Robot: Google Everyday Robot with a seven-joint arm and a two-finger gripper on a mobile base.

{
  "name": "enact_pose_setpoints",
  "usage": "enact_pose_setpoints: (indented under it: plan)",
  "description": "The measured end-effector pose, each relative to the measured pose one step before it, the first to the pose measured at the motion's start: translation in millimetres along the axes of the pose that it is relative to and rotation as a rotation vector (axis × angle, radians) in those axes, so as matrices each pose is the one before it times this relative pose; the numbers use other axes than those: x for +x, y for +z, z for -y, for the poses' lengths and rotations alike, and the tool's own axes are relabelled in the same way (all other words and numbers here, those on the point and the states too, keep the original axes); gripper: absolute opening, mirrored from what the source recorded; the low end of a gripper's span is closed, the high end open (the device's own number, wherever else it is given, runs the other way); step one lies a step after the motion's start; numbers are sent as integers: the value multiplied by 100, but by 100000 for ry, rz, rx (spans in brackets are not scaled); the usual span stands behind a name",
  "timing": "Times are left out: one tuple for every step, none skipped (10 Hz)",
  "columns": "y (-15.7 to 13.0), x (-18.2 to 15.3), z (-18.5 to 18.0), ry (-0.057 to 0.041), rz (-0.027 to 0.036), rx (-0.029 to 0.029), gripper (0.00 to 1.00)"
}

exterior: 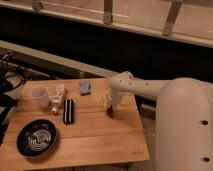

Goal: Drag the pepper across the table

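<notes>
The pepper (pixel 110 113) is a tiny dark red lump on the light-brown wooden table (pixel 100 137), right of centre. My gripper (pixel 108 105) points down at the end of the white arm and sits right on top of the pepper, hiding its upper part. I cannot tell whether it holds the pepper.
A black ribbed block (pixel 68 111) lies left of the gripper. A small blue block (pixel 85 88) lies near the far edge. A translucent cup (pixel 39 95) and a small white bottle (pixel 57 98) stand at the left. A dark round plate (pixel 36 138) sits front left. The table's right edge is close to the gripper.
</notes>
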Motion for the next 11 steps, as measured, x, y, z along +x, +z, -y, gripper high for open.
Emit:
enact_pose_setpoints:
  plan:
    - [-31,81,80,33,186,-61,18]
    - [-63,26,248,408,174,-52,18]
    - [-103,-6,355,701,275,-172,18]
    - [-41,27,210,262,126,-114,18]
    - [-5,97,220,156,96,-66,18]
    - [-59,109,273,264,249,-22,18]
    - [-31,86,220,331,80,-153,18]
    - [-125,20,381,393,208,-160,18]
    - [-141,7,526,855,322,-278,18]
    - [-74,25,471,556,184,-166,18]
    - [-79,-7,385,380,172,-251,18]
